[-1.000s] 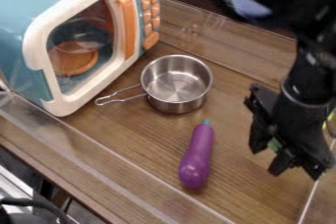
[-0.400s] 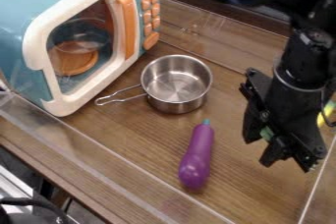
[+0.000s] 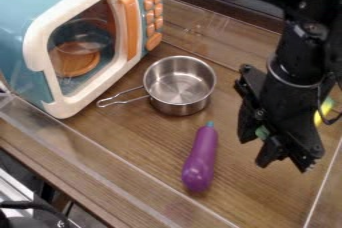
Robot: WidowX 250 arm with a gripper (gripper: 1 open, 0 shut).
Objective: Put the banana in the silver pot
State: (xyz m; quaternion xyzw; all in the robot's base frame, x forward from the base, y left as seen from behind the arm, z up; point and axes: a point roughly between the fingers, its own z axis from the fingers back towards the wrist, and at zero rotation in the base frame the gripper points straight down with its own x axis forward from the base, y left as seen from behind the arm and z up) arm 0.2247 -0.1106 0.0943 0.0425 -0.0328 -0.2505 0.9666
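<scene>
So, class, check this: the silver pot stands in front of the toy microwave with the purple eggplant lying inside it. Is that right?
Not quite. The silver pot does stand in front of the toy microwave, but it is empty. The purple eggplant lies on the table nearer the camera, apart from the pot. The camera view shows this.

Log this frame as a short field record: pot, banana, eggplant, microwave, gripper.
silver pot: upright on the table, empty, wire handle toward the toy microwave
banana: only a yellow sliver shows behind the arm at right; not in the pot
eggplant: purple, lying on the table in front of the pot, apart from it
toy microwave: door closed, orange bowl visible inside
gripper: open, pointing down, right of the eggplant; holding nothing
</scene>
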